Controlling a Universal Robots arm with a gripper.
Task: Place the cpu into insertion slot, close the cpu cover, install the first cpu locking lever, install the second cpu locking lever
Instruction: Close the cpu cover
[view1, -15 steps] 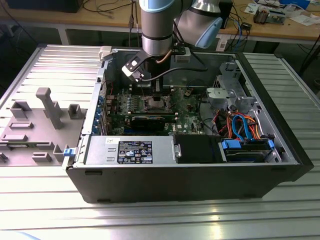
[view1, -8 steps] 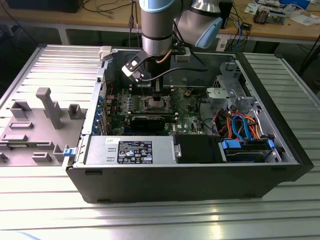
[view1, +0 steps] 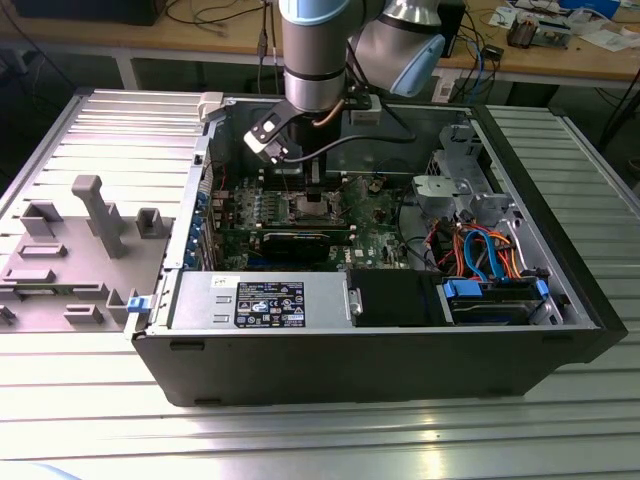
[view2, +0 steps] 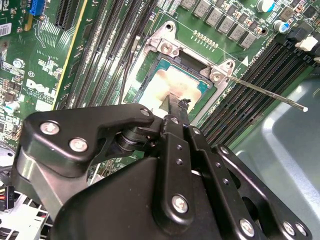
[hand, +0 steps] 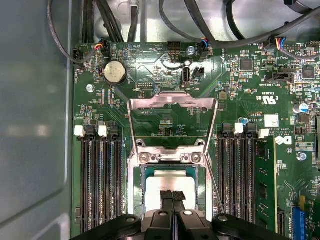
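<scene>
An open computer case (view1: 350, 365) lies on its side, and the robot arm (view1: 315, 50) reaches down into it from above. The green motherboard (hand: 235, 107) spreads out beneath the fingers on all sides. Banks of long black memory slots (hand: 100, 185) run along both flanks of the fingers.

The gripper (hand: 172, 196) hangs low over the board. Its two black fingers (hand: 167, 200) are pressed together with nothing visible between them. Directly under the fingertips is the insertion slot (hand: 134, 200), its silvery rim framing them. The cpu (hand: 172, 179) lies flat inside that slot, metal top up, with the fingertips just above it or touching it; which one, I cannot tell.

Just past the fingertips the cpu cover (hand: 172, 99) stands tipped up and open on its hinge at the slot's edge, and board shows through its square window. In the second wrist view a thin locking lever (view2: 270, 92) juts out unlatched from the slot's corner, slanting away from the fingers over the memory slots. Farther beyond the cover sits a round coin battery (hand: 114, 72).
</scene>
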